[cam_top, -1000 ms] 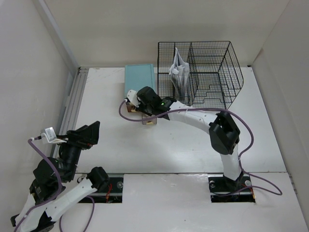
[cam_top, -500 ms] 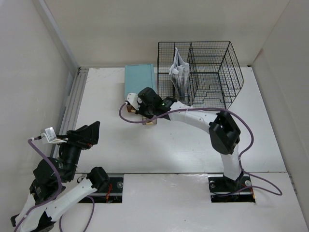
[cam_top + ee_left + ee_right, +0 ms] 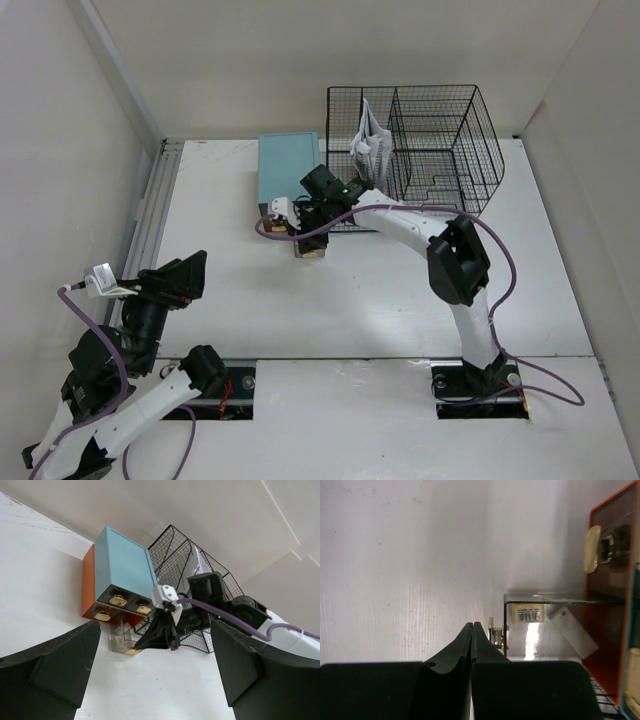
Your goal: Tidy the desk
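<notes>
Right wrist: right jaws pressed together, empty, over desk; left jaws wide, empty.

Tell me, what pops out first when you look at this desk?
The teal-topped drawer box with an orange side stands out at the back of the desk, beside a black wire rack holding papers. Then the right gripper, pinched shut, beside the gold knob of a pulled-out clear drawer.

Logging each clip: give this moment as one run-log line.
right gripper: shut, empty, beside clear drawer handle | left gripper: open, empty | drawer box: clear drawer pulled out
</notes>
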You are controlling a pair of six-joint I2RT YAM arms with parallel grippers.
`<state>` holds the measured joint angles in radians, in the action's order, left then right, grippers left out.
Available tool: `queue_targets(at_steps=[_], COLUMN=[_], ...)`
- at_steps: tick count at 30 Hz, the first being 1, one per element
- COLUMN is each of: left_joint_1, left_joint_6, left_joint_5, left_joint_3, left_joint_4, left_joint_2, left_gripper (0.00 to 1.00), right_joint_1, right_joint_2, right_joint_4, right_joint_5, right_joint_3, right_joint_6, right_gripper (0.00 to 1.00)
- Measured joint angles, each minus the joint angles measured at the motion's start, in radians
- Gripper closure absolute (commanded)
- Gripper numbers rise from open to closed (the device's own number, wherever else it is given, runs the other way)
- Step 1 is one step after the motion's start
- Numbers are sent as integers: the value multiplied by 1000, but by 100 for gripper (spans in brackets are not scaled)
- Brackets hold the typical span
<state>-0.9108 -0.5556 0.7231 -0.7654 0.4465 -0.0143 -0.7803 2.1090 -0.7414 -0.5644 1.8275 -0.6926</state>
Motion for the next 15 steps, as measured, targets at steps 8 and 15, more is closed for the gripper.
queue_targets(at_steps=[8, 15], left_joint_1=[0, 0], left_joint_6=[0, 0], left_joint_5=[0, 0], left_joint_3=[0, 0], left_joint_4=[0, 0], left_joint_2=[0, 0], left_gripper=[9, 9], right_joint_1=[-6, -48], right_joint_2=[66, 64], right_joint_4=[12, 229], right_joint_5=[114, 467], right_joint_3=[-16, -162], right_joint_6=[60, 150], right_gripper=[100, 100])
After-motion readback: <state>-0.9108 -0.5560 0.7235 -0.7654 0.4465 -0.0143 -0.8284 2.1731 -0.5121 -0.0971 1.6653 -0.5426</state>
